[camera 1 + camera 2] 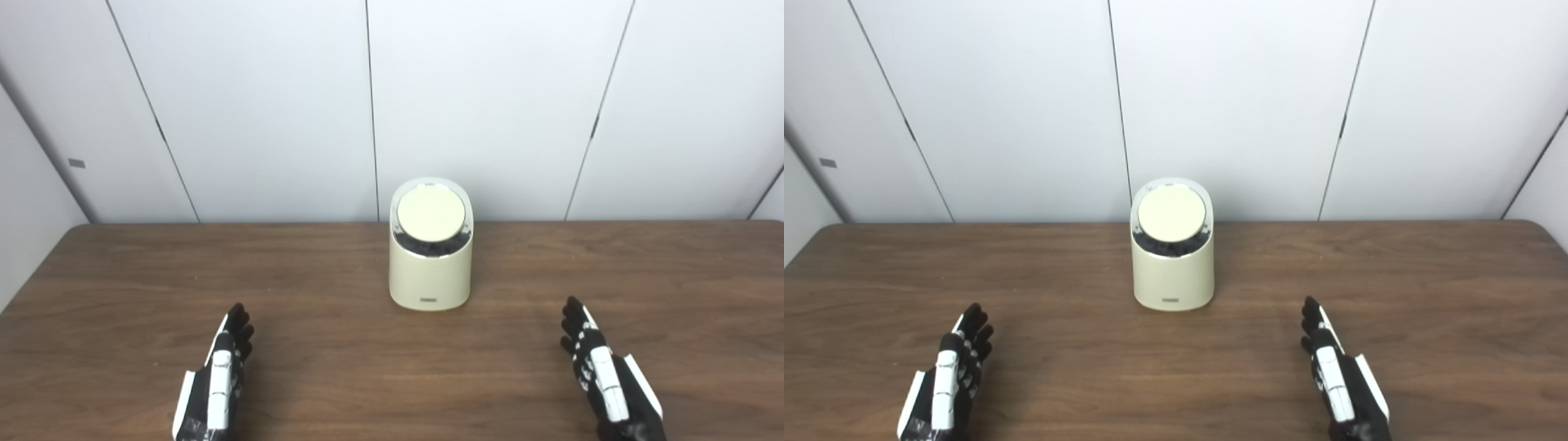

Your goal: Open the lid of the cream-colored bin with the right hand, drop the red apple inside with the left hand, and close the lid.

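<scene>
A cream-coloured cylindrical plastic bin (430, 257), round lid (430, 214) shut, stands mid-table toward the far edge of the brown wooden table (343, 367). Left hand (217, 376) and right hand (603, 373) rest near the front edge, fingers extended, holding nothing.

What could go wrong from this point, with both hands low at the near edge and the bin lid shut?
No red apple shows on the table, so the left hand has nothing visible to pick. The cream bin stands free and might slide or tip if the right hand pushes its lid.
</scene>
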